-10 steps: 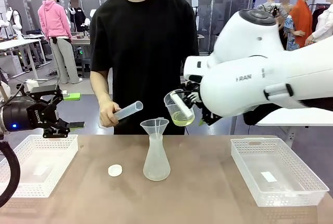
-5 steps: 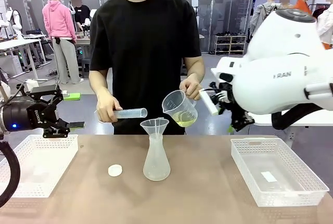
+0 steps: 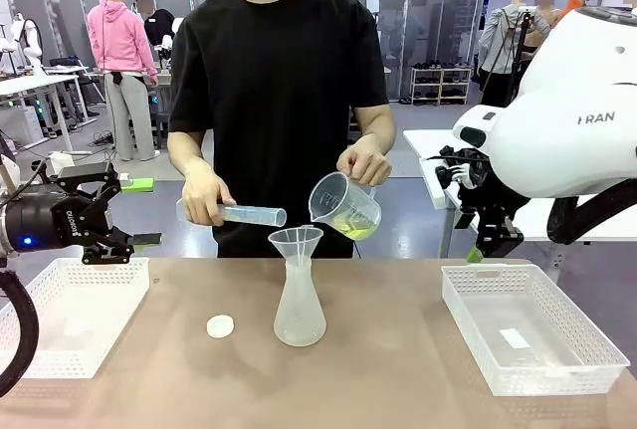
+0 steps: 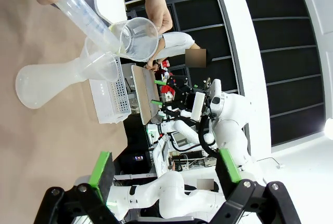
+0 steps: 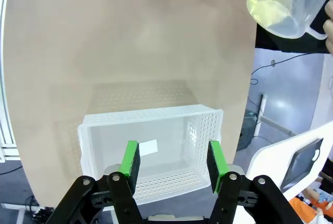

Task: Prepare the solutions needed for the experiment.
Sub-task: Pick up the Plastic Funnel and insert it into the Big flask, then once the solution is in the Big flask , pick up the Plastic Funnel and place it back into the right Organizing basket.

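A person across the table holds a clear measuring cup by its handle, tilted, with the pale yellow-green solutions pooled at its bottom. Their other hand holds a clear graduated cylinder nearly level, its mouth close to the cup. Just below stands a frosted flask with a funnel in its neck. My right gripper hangs open and empty above the right basket's far edge, well apart from the cup. In the right wrist view the cup is at the top right. My left gripper is open above the left basket.
A white mesh basket sits at the right and another at the left. A small white cap lies on the brown table left of the flask. The left wrist view looks sideways at the flask and cup.
My right gripper let go of the cup into the person's hand and drew back to the right. The person brought the cylinder's mouth toward the cup. My left arm stayed still.
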Controlling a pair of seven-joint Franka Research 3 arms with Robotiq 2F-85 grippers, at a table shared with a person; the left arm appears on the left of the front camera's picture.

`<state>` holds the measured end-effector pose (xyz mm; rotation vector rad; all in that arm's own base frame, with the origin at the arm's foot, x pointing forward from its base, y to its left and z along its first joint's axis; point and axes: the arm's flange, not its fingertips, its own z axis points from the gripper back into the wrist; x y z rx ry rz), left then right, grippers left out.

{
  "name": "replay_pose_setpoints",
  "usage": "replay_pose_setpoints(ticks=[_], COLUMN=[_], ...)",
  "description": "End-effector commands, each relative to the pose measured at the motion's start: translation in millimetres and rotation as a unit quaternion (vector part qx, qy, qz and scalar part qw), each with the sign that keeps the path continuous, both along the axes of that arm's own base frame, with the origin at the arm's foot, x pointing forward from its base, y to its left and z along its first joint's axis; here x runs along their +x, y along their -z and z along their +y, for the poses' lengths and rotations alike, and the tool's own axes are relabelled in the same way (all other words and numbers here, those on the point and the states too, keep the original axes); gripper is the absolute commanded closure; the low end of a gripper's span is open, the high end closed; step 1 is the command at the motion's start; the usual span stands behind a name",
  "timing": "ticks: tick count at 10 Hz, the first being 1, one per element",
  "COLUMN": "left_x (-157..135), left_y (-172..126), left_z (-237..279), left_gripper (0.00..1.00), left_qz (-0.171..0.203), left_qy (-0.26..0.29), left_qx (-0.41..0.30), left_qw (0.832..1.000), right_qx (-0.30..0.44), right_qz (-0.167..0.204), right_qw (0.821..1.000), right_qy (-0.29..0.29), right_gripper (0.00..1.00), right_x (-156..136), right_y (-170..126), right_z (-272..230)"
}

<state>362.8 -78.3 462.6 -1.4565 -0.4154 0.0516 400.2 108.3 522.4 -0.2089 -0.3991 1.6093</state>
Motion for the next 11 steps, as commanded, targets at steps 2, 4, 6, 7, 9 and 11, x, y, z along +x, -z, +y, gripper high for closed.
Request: replay_pose_setpoints(ticks=[2,4,6,7,9,11], left_x=[0,0,0,0,0,0], left_y=[-1,-1,-1,-1,-1,-1], left_z=[-2,-2,-2,-2,-2,-2], left_gripper=[0.00,0.00,0.00,0.00,0.00,0.00], left_qz=[0.001,0.001,0.001,0.001,0.001,0.001], left_qy=[0.000,0.000,0.000,0.000,0.000,0.000], left_qx=[-0.011,-0.011,-0.011,-0.011,-0.011,-0.011], left_qw=[1.000,1.000,1.000,1.000,1.000,1.000], right_qx=[-0.005,-0.005,-0.005,-0.005,-0.005,0.091], right_qz=[-0.006,-0.006,-0.006,-0.006,-0.006,0.080], right_qw=[1.000,1.000,1.000,1.000,1.000,0.982], right_qy=[-0.009,-0.009,-0.009,-0.009,-0.009,0.143], right_gripper=[0.34,0.34,0.34,0.34,0.34,0.34], right_x=[1,1,1,1,1,0], right_y=[0,0,0,0,0,-13], right_z=[3,3,3,3,3,-6])
